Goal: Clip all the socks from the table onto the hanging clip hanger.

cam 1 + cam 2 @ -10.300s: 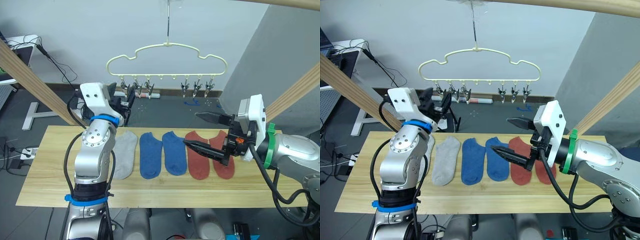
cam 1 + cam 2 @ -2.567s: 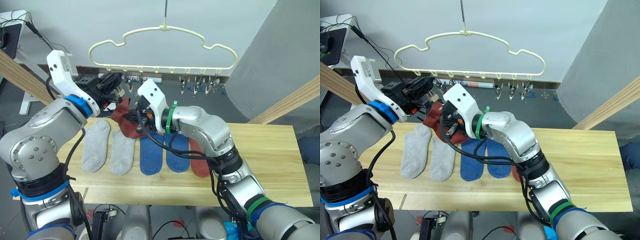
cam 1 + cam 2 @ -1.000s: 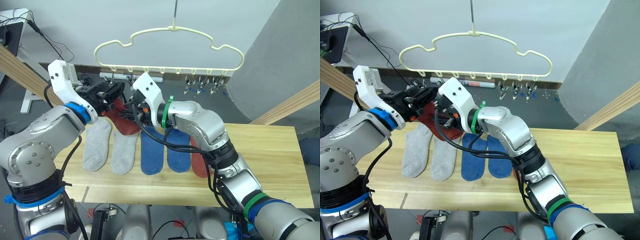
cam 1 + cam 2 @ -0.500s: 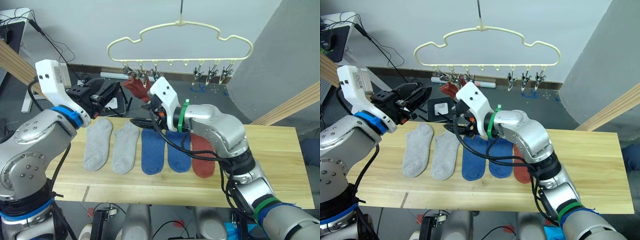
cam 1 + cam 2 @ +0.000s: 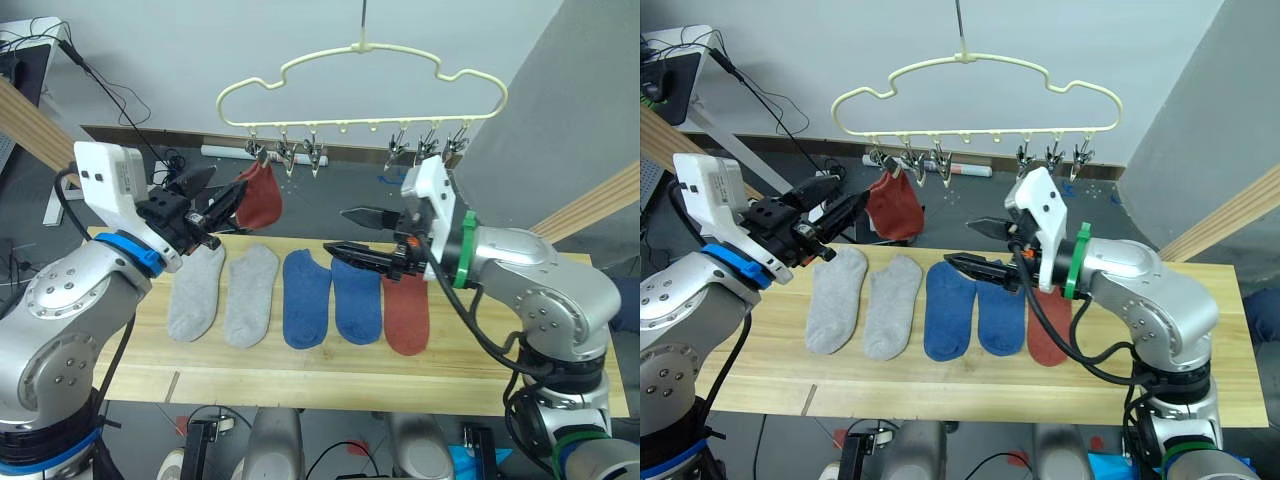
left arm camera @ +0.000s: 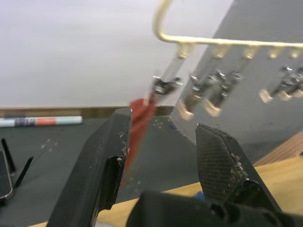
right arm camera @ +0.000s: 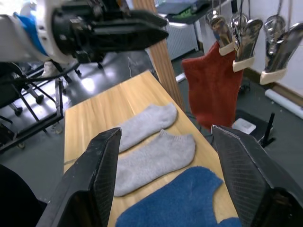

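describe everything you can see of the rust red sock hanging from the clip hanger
The rust red knit ankle sock hangs from the leftmost small metal clip of the thin cream-yellow wavy clip hanger. The clip grips one edge, so the soft fabric droops limp below it, slightly folded, clear of the light wood plank table. The left gripper sits open right beside it, fingers not closed on the fabric. The right wrist view shows the sock pinched at its upper corner, hanging apart from the neighbouring clips.
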